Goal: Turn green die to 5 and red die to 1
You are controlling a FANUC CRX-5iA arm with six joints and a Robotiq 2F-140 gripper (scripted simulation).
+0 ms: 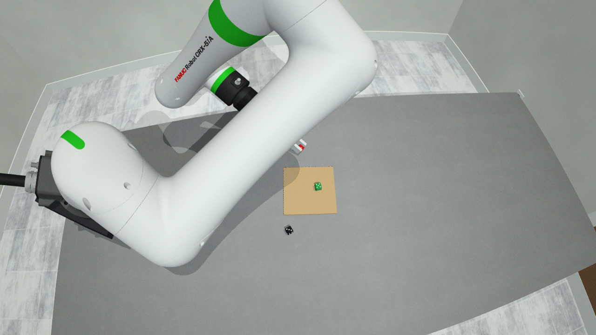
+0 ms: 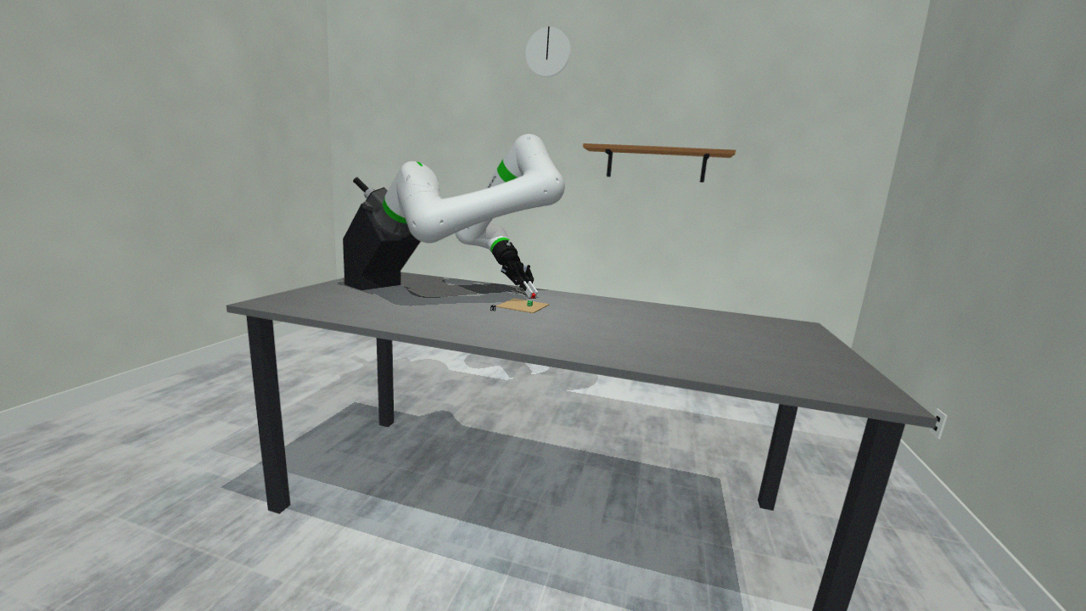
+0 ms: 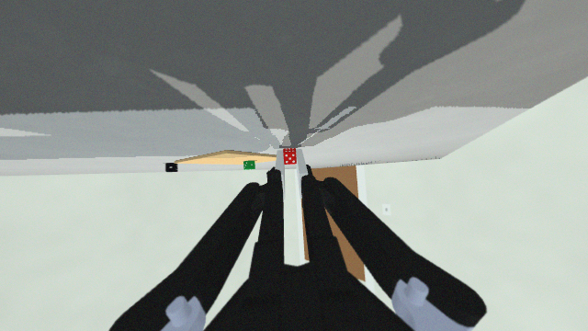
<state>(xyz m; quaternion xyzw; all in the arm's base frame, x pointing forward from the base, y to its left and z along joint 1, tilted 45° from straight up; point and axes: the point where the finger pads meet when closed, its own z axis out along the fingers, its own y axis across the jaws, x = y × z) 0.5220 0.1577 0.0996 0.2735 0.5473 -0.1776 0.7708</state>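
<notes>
The white forearm [image 1: 195, 54] carries the only readable writing: "FANUC" in red, then "Robot CRX-5iA" in black, running along the link next to a green band. No other label can be read in any view.

The red die [image 3: 289, 156] is a small red cube with white pips. In the wrist view one face is turned toward the camera and shows several pips; the exact count is too small to settle. It is pinched between the two light grey fingertip pads [image 3: 279, 161] of the gripper [image 3: 289, 162], whose jaws are nearly closed and clamped on it. From the top view the die [image 1: 300, 147] shows only as a red patch beside the pads, off the mat and just beyond its far left corner. From the exterior view it appears held slightly above the bench [image 1: 416, 250].

The green die [image 1: 317, 186] rests flat on the tan square mat [image 1: 300, 204], right of the mat's middle, its top face showing white pips that look like five. The black die [image 1: 288, 229] sits on the bare bench just beside the mat's near edge, by its left corner; its pips are too small to count.
</notes>
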